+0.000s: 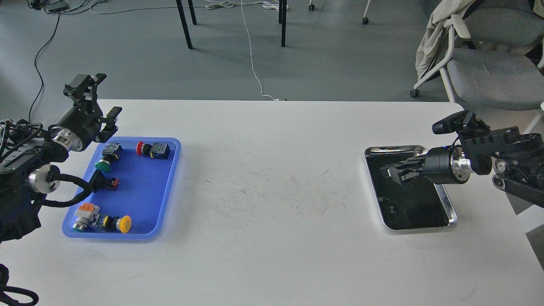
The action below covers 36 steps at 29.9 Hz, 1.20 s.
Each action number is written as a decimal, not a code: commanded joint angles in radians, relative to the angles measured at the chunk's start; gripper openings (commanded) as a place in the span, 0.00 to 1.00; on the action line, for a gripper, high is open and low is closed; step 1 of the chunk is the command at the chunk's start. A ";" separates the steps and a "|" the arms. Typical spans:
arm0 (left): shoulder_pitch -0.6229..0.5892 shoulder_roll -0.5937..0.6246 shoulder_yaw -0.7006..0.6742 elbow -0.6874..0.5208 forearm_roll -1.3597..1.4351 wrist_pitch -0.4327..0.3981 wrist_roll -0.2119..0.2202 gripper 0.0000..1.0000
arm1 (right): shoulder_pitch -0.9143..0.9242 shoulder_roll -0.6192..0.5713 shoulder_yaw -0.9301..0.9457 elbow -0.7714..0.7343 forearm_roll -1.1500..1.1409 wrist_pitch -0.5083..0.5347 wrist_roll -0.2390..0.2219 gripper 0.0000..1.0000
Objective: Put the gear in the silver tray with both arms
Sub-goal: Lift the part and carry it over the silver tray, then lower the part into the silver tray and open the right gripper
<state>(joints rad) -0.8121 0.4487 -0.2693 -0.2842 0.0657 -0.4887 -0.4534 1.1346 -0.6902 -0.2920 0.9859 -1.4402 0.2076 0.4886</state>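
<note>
The white desk (pixel 272 263) fills the near part of the view, its near half bare and its middle marked with fine dark scuffs. The silver tray (pixel 453 214) lies on the right side of the desk, its long side running from near to far, with a dark reflective bottom. No gear can be made out inside it; a faint dark shape near its near end may be only a reflection.

The right tool (pixel 393 173) hangs over the far half of the silver tray, pointing left. Its fingers are drawn close together with nothing between them, dark against the dark tray bottom; it is closed, but whether it touches the tray I cannot tell.

Well apart, on the left side of the desk, sits a blue tray (pixel 168 195) holding push-button switches: one with a red cap (pixel 139 148), one with a green cap (pixel 102 166), one with a yellow cap (pixel 125 224), and a small dark one (pixel 111 183) between them.

The left tool (pixel 87 85) is raised above the far left corner of the desk, just beyond the blue tray, pointing away. Its fingers are spread wide apart, so it is open.

Beyond the desk lie a grey floor with cables (pixel 255 72), and a grey chair (pixel 488 63) at far right.
</note>
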 commanded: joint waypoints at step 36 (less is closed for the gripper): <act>0.007 -0.025 0.042 0.028 0.000 0.000 -0.001 0.98 | -0.176 -0.066 0.005 -0.036 0.377 0.009 0.000 0.04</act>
<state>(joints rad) -0.8054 0.4238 -0.2270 -0.2561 0.0657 -0.4887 -0.4530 0.9613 -0.7594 -0.2882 0.9528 -1.0633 0.2177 0.4887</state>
